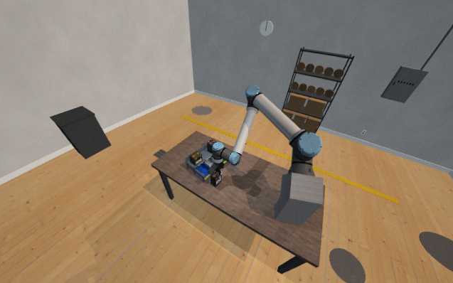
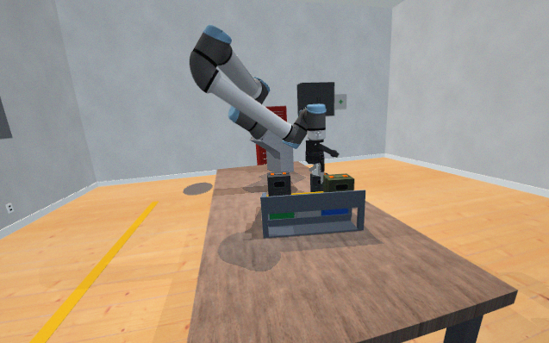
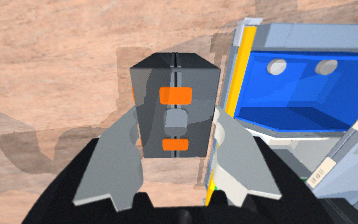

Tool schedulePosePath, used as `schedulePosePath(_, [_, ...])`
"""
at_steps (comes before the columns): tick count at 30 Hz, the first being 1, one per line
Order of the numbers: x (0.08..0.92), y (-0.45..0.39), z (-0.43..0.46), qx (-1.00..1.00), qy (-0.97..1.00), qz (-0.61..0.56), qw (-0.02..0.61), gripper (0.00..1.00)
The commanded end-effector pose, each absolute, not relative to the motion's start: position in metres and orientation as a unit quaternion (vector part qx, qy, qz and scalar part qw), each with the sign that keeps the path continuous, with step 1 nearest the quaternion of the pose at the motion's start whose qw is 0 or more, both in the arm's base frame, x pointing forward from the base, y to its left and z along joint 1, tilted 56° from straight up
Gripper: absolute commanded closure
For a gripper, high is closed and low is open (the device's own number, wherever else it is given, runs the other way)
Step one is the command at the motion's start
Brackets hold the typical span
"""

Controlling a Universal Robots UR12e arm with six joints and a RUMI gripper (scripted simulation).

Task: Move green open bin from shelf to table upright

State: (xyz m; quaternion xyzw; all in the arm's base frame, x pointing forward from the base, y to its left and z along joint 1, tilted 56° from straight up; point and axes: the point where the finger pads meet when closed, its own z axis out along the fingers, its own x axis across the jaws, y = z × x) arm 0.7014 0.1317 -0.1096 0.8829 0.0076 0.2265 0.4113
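Your gripper (image 3: 177,145) stood boxed in: a dark case (image 3: 175,102) filled the gap between its parted fingers, and the shelf's yellow edge (image 3: 240,70) crowded one side; bare table (image 3: 56,65) lay opposite.

table (image 2: 336,276): dark wood | on it: grey shelf unit (image 2: 267,217), dark boxes (image 2: 278,184), arm pedestal (image 1: 300,199)
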Motion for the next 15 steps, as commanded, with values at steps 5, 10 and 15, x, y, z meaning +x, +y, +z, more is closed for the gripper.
schedulePosePath(5, [0.7014,0.1323,-0.1093,0.883,0.008,0.227,0.411,0.42])
schedulePosePath(10, [0.7014,0.1323,-0.1093,0.883,0.008,0.227,0.411,0.42])
schedulePosePath(15, [0.7014,0.1323,-0.1093,0.883,0.008,0.227,0.411,0.42])
